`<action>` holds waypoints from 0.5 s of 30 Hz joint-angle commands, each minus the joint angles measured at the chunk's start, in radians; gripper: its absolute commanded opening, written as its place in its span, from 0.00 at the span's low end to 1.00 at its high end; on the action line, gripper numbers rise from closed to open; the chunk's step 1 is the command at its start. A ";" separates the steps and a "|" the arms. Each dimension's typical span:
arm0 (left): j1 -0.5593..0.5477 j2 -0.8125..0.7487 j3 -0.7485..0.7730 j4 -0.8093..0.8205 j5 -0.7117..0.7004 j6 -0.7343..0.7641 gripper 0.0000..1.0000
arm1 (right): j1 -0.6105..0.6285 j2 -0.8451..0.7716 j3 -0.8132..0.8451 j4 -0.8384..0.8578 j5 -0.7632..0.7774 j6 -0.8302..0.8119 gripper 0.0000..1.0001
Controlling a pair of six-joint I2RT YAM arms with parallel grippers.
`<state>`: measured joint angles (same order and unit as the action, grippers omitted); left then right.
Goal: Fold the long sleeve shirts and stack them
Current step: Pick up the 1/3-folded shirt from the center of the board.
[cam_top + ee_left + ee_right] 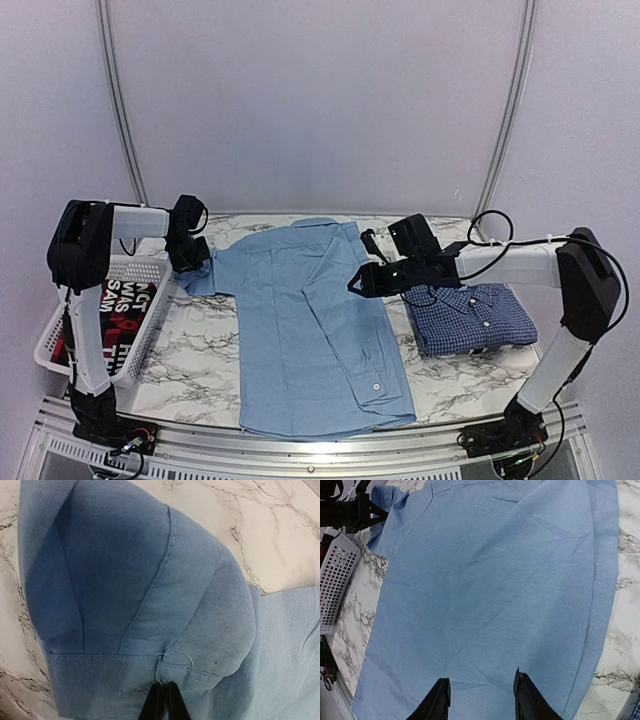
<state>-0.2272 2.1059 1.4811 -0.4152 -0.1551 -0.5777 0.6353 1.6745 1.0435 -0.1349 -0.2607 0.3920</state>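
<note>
Top external view says roughly halfway: left fingers (154, 707) pinch the cuff (100, 680) of the plain light blue button-up cloth shirt (320, 330) lying partly folded on the marble desk (200, 370), right fingers (440, 702) hover spread above it, dark blue white-checked shirt (470, 318) sits folded far right, unstacked.

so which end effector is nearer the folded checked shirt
Right. The right end effector hovers beside the checked shirt, over the light blue shirt; the left end effector pinches that shirt's sleeve, farther off.
</note>
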 commanded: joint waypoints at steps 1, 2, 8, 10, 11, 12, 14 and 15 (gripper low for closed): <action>-0.001 -0.095 -0.009 -0.014 0.043 0.021 0.00 | 0.033 -0.015 0.046 -0.024 0.035 -0.006 0.40; -0.003 -0.110 -0.007 -0.015 0.050 0.023 0.00 | 0.039 -0.013 0.052 -0.029 0.042 -0.008 0.40; -0.024 -0.233 0.009 -0.019 0.085 0.023 0.00 | 0.120 -0.011 0.083 -0.062 0.087 -0.017 0.40; -0.031 -0.281 0.011 -0.026 0.103 0.011 0.00 | 0.154 -0.015 0.085 -0.070 0.099 -0.004 0.40; -0.033 -0.307 0.010 -0.029 0.110 0.003 0.00 | 0.175 -0.016 0.087 -0.075 0.102 0.005 0.40; -0.034 -0.333 0.008 -0.031 0.120 -0.005 0.00 | 0.195 -0.017 0.090 -0.084 0.109 0.018 0.40; -0.039 -0.384 0.008 -0.031 0.144 -0.017 0.00 | 0.256 -0.022 0.096 -0.107 0.139 0.046 0.40; -0.041 -0.407 0.011 -0.032 0.151 -0.023 0.00 | 0.287 -0.027 0.096 -0.113 0.156 0.063 0.40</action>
<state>-0.2577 1.7939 1.4742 -0.4225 -0.0566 -0.5774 0.8265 1.6745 1.0996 -0.1959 -0.1677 0.4004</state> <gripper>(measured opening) 0.008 0.401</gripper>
